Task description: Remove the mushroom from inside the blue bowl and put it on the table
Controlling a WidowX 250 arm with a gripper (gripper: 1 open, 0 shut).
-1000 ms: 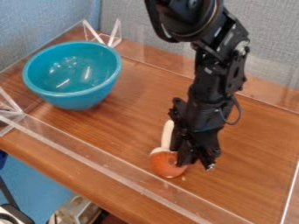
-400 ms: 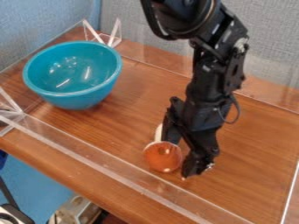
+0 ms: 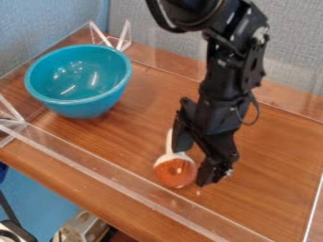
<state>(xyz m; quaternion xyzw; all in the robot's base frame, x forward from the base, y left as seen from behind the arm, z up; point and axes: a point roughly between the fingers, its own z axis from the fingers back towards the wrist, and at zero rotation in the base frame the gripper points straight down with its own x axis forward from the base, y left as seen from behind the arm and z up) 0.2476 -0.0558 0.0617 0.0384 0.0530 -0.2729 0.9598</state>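
We have the toy mushroom (image 3: 175,171) out of the blue bowl (image 3: 78,81) and down on the wooden tabletop (image 3: 136,142), low and just right of center in view, about five o'clock from the bowl. Cap faces us, orange-brown; pale stem points away toward twelve o'clock, partly behind the gripper. Gripper (image 3: 197,168) is spread wide, fingers low beside the mushroom on its three o'clock side; whether one touches it, we can't tell. Nothing looks clamped. Bowl sits at ten o'clock, well apart, upright. Handling, our guess: light, small, probably stiff plastic or firm foam, not fragile. Cap is round and looks shiny, so likely slippery and apt to roll if nudged. Best hold would be across the stem close under the cap, or square across the cap's widest part with even, mild pressure; pinching the cap's rim could squirt it out. Placement looks done to us. Next we'd want a straight lift with the jaws kept apart, since a sideways drag could roll the mushroom toward the clear wall.
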